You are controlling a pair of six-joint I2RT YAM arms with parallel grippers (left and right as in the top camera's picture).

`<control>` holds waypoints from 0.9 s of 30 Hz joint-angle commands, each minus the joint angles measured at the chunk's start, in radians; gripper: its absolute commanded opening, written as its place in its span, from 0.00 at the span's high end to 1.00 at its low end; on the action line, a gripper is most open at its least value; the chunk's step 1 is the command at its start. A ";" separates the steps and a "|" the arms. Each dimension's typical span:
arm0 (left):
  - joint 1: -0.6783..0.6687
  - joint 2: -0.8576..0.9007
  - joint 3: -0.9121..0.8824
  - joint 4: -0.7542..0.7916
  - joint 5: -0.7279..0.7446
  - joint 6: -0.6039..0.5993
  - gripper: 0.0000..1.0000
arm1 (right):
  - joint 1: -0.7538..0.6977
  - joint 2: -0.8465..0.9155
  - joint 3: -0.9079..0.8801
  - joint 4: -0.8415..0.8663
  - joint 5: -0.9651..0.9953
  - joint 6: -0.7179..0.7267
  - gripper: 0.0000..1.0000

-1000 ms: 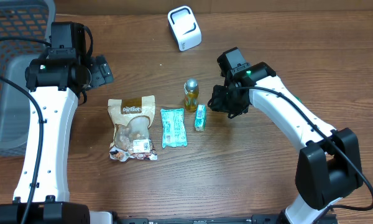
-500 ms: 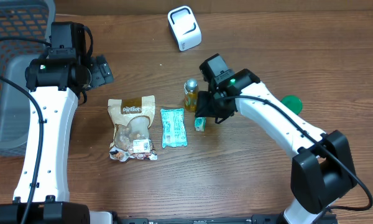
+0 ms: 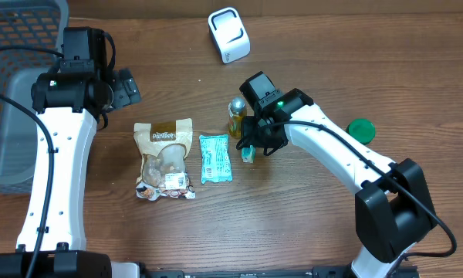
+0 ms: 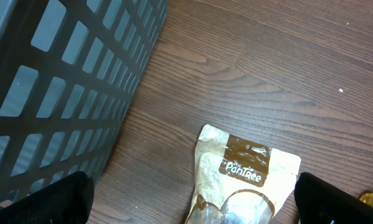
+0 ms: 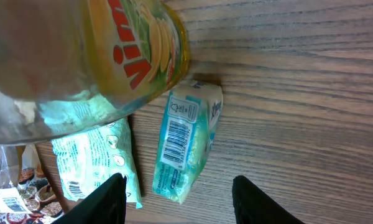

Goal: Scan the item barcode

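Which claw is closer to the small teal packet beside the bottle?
Right. The right claw hangs just over the small teal packet, open. The left claw sits far off near the basket, beyond the snack bag.

The small packet (image 3: 248, 154) lies on the table (image 3: 309, 224) right under the right gripper (image 3: 252, 141), and the bottle (image 3: 237, 116) stands just behind and left of it. Left of the gripper lie the flat pouch (image 3: 215, 158), then the snack bag (image 3: 164, 158). The scanner (image 3: 229, 35) sits well behind it, the round cap (image 3: 361, 130) well to its right, and the basket (image 3: 15, 93) far left.
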 commanded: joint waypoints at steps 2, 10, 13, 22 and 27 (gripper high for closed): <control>-0.002 -0.003 0.005 0.001 -0.010 0.026 0.00 | 0.006 0.005 -0.003 0.005 0.033 0.005 0.48; -0.002 -0.003 0.005 0.001 -0.010 0.026 0.00 | 0.006 0.005 -0.003 0.005 0.032 0.005 0.48; -0.002 -0.003 0.005 0.001 -0.010 0.026 0.00 | 0.006 0.005 -0.003 0.005 0.032 0.006 0.48; -0.002 -0.003 0.005 0.001 -0.010 0.026 0.01 | 0.006 0.005 -0.015 0.019 0.032 0.010 0.48; -0.002 -0.003 0.005 0.001 -0.010 0.026 0.00 | 0.006 0.005 -0.077 0.082 0.032 0.035 0.48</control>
